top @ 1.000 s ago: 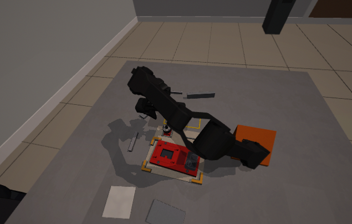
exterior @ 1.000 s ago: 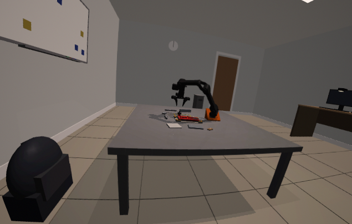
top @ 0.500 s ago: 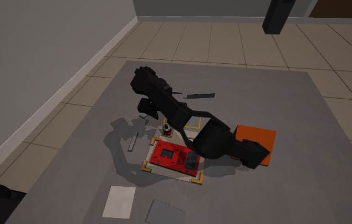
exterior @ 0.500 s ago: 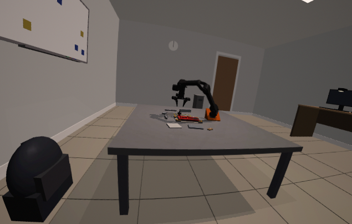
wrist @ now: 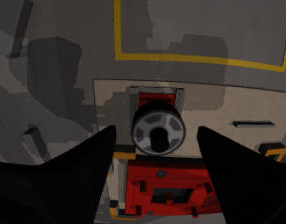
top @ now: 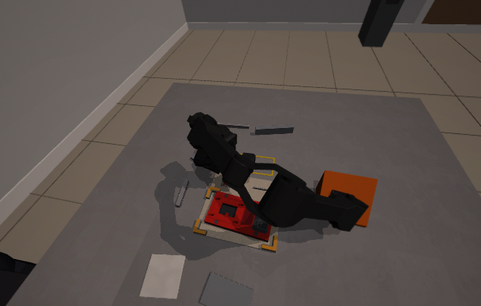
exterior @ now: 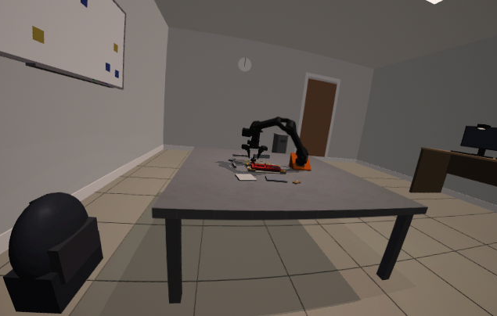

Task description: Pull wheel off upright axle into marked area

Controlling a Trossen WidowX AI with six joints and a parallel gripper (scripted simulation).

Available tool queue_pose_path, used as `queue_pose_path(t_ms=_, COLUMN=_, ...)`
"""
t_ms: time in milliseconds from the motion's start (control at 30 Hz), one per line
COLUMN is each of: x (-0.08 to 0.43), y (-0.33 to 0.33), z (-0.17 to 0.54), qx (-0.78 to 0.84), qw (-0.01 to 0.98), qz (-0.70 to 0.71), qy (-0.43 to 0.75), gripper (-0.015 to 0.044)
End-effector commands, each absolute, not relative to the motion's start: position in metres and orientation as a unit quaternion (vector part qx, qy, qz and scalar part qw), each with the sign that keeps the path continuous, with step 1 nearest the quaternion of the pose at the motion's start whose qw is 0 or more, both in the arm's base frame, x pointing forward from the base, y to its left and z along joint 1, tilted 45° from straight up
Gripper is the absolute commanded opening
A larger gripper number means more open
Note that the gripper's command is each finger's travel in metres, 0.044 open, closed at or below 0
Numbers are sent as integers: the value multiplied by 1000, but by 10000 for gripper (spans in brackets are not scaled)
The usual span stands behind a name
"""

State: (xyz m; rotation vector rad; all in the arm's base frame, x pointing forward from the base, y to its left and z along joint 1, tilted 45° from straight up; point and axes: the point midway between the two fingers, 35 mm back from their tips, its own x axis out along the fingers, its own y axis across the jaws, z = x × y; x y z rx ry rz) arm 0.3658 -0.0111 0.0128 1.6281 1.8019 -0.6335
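Note:
The wheel (wrist: 142, 134), dark with a pale spoked face, sits on the upright axle (wrist: 159, 143) at a red and grey stand (wrist: 156, 96). The arm hides it in the top view. My gripper (wrist: 156, 131) (exterior: 253, 157) is open and points down, its fingertips on either side of the wheel in the wrist view with a gap on each side. Nothing is held. How far the tips are above the wheel is hard to tell. The marked area, a yellow outline (wrist: 118, 30) (top: 273, 167), lies on the table just beyond the stand's board and is partly covered by the arm in the top view.
The beige board (wrist: 244, 102) (top: 234, 240) also carries a red chassis (wrist: 144, 172) (top: 215, 218), orange corner brackets and a thin dark bar (wrist: 253, 124). Grey bars (top: 274, 129) (top: 182, 193) lie around it. A white pad (top: 163, 276) and a grey plate (top: 226, 291) lie nearer the front.

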Motion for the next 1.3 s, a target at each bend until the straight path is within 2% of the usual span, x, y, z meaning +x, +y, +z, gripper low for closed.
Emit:
queue_pose_path(t_ms=0, x=364, y=-3, z=7, qx=620, qw=310, qz=-238, qy=681, gripper=300)
queue_pose_path(t_ms=67, x=364, y=-3, z=7, qx=620, qw=310, qz=-238, qy=681, gripper=300)
queue_pose_path(t_ms=200, x=364, y=-6, z=8, qx=616, qw=310, qz=-240, qy=684, gripper=195)
queue_pose_path(t_ms=467, x=364, y=-6, z=8, qx=616, qw=310, qz=-240, qy=684, gripper=142)
queue_pose_path(t_ms=633, x=364, y=-6, z=8, qx=616, qw=310, qz=-240, qy=684, gripper=10)
queue_pose_path(t_ms=667, x=364, y=-7, z=9, qx=616, qw=310, qz=-240, qy=684, gripper=0)
queue_pose_path(t_ms=1267, x=365, y=-11, z=13, qx=616, qw=310, qz=-240, qy=683, gripper=0)
